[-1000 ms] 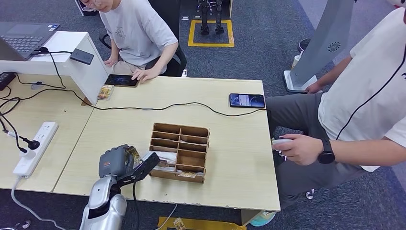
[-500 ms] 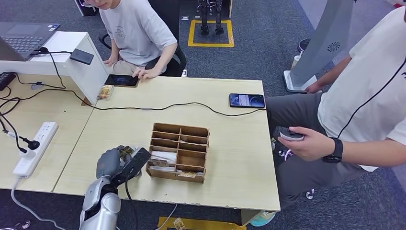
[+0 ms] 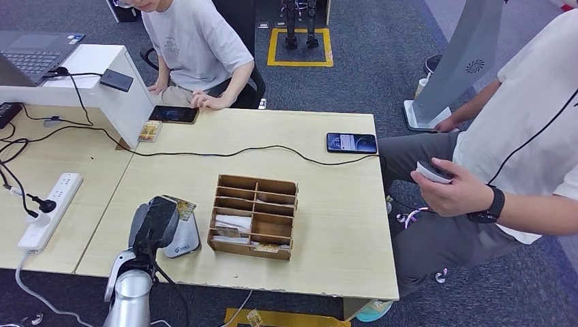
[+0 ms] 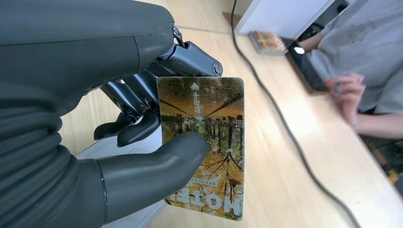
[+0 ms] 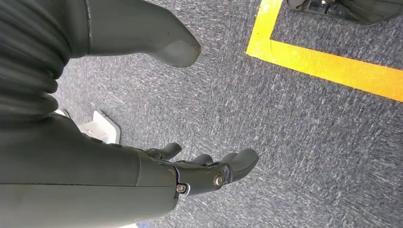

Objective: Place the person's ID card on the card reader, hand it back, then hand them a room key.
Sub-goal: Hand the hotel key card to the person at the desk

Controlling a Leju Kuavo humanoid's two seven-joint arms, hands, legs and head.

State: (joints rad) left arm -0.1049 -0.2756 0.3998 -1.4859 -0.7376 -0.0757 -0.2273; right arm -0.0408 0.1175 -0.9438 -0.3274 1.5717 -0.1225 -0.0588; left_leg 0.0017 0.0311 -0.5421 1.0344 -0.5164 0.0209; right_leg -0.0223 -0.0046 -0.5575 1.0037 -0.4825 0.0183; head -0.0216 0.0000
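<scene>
The left robot hand (image 3: 155, 223) pinches a room key (image 4: 204, 147), a card printed with an autumn scene, between thumb and fingers near the front edge of the surface (image 3: 327, 225). Just beside it sits the white card reader (image 3: 183, 240), a short gap from the wooden organizer (image 3: 255, 214). The right robot hand (image 5: 209, 175) hangs spread above the carpet.

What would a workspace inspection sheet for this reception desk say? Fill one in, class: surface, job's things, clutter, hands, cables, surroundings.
Surface: wooden table, two tops butted together.
Job's things: hotel card in left hand, above white card reader; compartment box beside it.
Clutter: phone, tablet, another card, laptop.
Hands: left pinches the card; right hand hangs over carpet, holding nothing.
Cables: black cable across the table; power strip.
Surroundings: two seated people.
</scene>
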